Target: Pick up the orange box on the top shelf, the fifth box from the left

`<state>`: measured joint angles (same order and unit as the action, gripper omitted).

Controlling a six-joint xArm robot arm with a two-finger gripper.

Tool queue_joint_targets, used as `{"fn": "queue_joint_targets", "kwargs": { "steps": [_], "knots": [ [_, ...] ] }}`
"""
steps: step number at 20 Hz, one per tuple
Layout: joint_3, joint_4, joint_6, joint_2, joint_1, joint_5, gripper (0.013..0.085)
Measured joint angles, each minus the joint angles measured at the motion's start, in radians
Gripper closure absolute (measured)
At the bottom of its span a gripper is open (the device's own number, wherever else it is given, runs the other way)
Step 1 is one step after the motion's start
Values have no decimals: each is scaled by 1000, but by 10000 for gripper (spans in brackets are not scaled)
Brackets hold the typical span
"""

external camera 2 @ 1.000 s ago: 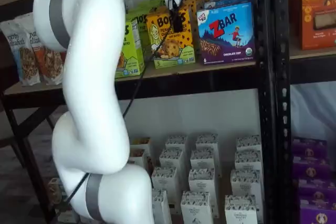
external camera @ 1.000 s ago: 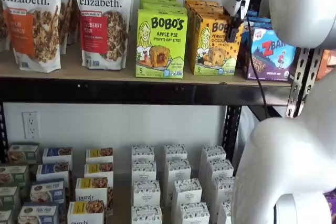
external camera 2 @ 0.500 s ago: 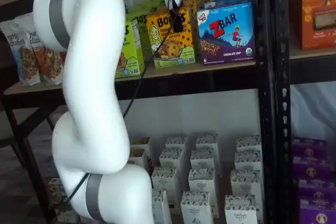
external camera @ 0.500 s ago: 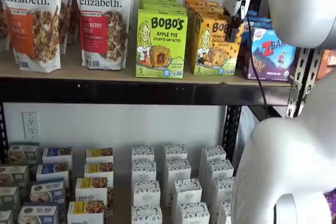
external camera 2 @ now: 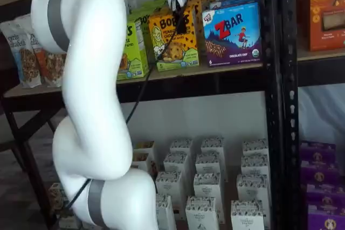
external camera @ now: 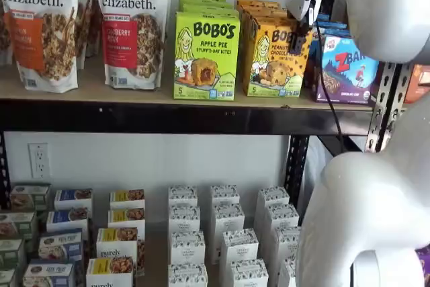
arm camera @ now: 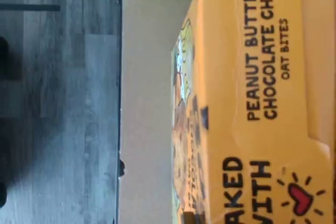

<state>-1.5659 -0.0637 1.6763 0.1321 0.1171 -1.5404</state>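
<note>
Tool (external camera 2: 181, 23) at the orange box (external camera: 272, 62), closed on its top edge, apparently; box on the top shelf (external camera: 168, 115) between green and blue boxes. Lift straight, clearing neighbours.

Three cameras: one on the wrist, two fixed before the shelves.

The wrist view is turned on its side and sits very close over the orange box (arm camera: 262, 103), with tan board and grey floor beyond. One shelf view faces the top shelf (external camera: 168, 117) nearly head-on; the other looks at the top shelf (external camera 2: 205, 82) from an angle, past the white arm (external camera 2: 86, 95). Both share the orange box (external camera: 272, 58) (external camera 2: 172, 41) and the white cartons (external camera: 225, 240) below.
</note>
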Motion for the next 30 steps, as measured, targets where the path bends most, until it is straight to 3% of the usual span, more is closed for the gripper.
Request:
{"fn": "queue_joint_targets", "kwargs": {
  "steps": [13,25,30],
  "knots": [
    [105,-52,-23,189,-8,-68,610],
    [295,-45,-72,407,-54,-105,610],
    [363,-43,-69,485,-50,-114,610]
  ]
}}
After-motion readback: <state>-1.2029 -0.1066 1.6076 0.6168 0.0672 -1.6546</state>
